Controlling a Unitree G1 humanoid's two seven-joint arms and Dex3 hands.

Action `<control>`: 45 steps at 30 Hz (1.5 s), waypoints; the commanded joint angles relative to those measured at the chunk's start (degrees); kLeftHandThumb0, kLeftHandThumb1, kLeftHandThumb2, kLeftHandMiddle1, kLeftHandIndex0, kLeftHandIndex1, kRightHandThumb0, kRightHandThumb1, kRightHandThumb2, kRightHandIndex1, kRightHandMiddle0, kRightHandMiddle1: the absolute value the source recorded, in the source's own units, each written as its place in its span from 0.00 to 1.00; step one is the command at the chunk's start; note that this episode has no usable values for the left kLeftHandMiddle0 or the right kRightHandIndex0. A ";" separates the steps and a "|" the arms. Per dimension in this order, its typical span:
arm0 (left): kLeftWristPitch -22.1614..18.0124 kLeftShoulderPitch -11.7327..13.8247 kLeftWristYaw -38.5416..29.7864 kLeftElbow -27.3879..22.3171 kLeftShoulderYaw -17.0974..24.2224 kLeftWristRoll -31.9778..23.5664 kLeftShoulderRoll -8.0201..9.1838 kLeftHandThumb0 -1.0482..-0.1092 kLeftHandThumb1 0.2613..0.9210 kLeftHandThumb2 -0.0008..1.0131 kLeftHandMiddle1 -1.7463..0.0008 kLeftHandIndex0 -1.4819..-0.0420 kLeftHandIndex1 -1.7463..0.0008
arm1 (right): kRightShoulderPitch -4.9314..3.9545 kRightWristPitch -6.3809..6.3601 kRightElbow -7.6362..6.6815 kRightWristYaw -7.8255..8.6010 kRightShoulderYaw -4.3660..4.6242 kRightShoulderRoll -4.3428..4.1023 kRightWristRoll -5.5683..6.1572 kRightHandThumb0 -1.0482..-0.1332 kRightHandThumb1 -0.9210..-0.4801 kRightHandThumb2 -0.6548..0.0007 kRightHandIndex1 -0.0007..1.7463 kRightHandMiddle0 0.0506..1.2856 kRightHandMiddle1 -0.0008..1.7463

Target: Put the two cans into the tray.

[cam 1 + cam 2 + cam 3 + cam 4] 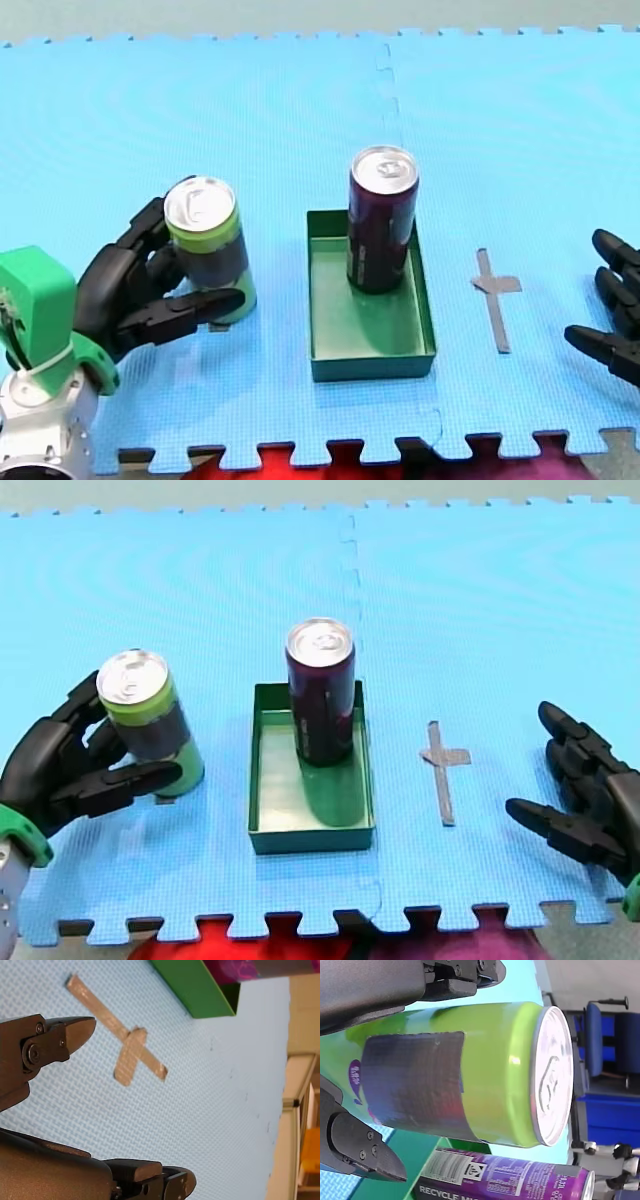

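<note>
A green can point(205, 250) with a dark label leans slightly on the blue mat, left of the tray. My left hand point(192, 260) is shut on it, thumb in front and fingers behind. The second wrist view shows this green can point(470, 1075) between those fingers point(365, 1152). A purple can point(381, 225) stands upright in the far end of the green tray point(372, 362). My right hand point(535, 765) is off to the right above the mat, holding nothing.
A grey tape cross point(494, 290) lies on the mat between the tray and my right hand, and the tape cross point(131, 1050) shows in the first wrist view. The blue foam mat point(300, 110) ends in a jigsaw edge near me.
</note>
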 commanded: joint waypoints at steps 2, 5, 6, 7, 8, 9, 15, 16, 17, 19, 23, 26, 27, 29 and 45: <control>-0.39 -1.04 -0.09 0.37 -0.10 -0.09 -0.18 0.00 0.66 0.01 0.99 0.95 1.00 | 0.78 0.91 0.38 -0.10 0.02 0.08 -0.17 0.00 0.15 1.00 0.00 0.12 0.00; -0.77 -1.45 0.21 0.19 -0.44 0.33 -0.31 0.00 0.66 0.01 0.99 0.95 1.00 | 0.80 0.92 0.48 -0.04 0.00 0.08 -0.15 0.00 0.15 1.00 0.00 0.12 0.00; -1.01 -1.54 0.38 0.20 -0.59 0.58 -0.28 0.00 0.66 0.01 0.99 0.95 1.00 | 0.82 0.91 0.52 0.02 -0.01 0.07 -0.13 0.00 0.15 1.00 0.00 0.12 0.00; -1.26 -1.60 0.54 0.27 -0.71 0.82 -0.23 0.00 0.66 0.01 0.99 0.95 1.00 | 0.86 0.89 0.55 0.07 -0.02 0.08 -0.12 0.00 0.15 1.00 0.00 0.12 0.00; -1.47 -1.67 0.67 0.37 -0.80 1.00 -0.18 0.00 0.67 0.01 0.99 0.95 1.00 | 0.90 0.86 0.58 0.11 -0.02 0.10 -0.10 0.00 0.15 1.00 0.00 0.12 0.00; -1.65 -1.71 0.75 0.47 -0.85 1.13 -0.15 0.00 0.67 0.01 0.99 0.95 1.00 | 0.96 0.82 0.59 0.14 -0.02 0.12 -0.09 0.00 0.14 1.00 0.00 0.12 0.00; -2.61 -1.88 0.84 0.75 -1.24 1.50 -0.05 0.00 0.68 0.01 0.98 0.94 1.00 | 1.21 0.75 0.47 0.33 -0.07 0.21 0.06 0.00 0.13 0.99 0.00 0.12 0.00; -2.75 -1.89 0.82 0.77 -1.30 1.53 -0.03 0.00 0.68 0.01 0.98 0.94 1.00 | 1.23 0.77 0.43 0.36 -0.08 0.21 0.09 0.00 0.13 0.99 0.00 0.12 0.00; -2.94 -1.91 0.83 0.76 -1.40 1.64 0.00 0.00 0.68 0.01 0.98 0.94 1.00 | 1.25 0.79 0.41 0.42 -0.10 0.21 0.13 0.00 0.13 0.99 0.00 0.12 0.00; -3.25 -1.93 0.92 0.71 -1.61 1.92 0.06 0.00 0.68 0.01 0.98 0.94 1.00 | 1.31 0.86 0.32 0.58 -0.14 0.22 0.23 0.00 0.13 0.99 0.00 0.12 0.00; -3.34 -2.11 1.11 0.58 -1.87 2.30 0.03 0.00 0.69 0.01 0.98 0.94 1.00 | 1.41 1.01 0.12 0.77 -0.20 0.26 0.37 0.00 0.12 0.99 0.00 0.12 0.00; -3.04 -2.23 1.11 0.37 -2.02 2.30 -0.02 0.00 0.69 0.01 0.98 0.94 1.00 | 1.45 1.07 0.03 0.76 -0.29 0.30 0.45 0.00 0.12 0.99 0.00 0.12 0.00; -2.97 -2.27 1.11 0.33 -2.06 2.28 -0.05 0.00 0.69 0.01 0.98 0.94 1.00 | 1.47 1.10 0.00 0.74 -0.33 0.31 0.49 0.00 0.12 0.99 0.00 0.12 0.00; -2.92 -2.32 1.14 0.34 -2.12 2.27 -0.11 0.00 0.69 0.01 0.97 0.94 1.00 | 1.48 1.15 -0.04 0.72 -0.42 0.30 0.57 0.00 0.11 0.99 0.00 0.12 0.00; -15.76 -3.58 21.59 6.23 -0.23 6.04 -5.59 0.69 0.65 0.00 0.12 0.09 1.00 | 1.47 1.71 0.09 2.17 -1.33 -0.28 1.83 0.00 0.09 0.99 0.00 0.12 0.00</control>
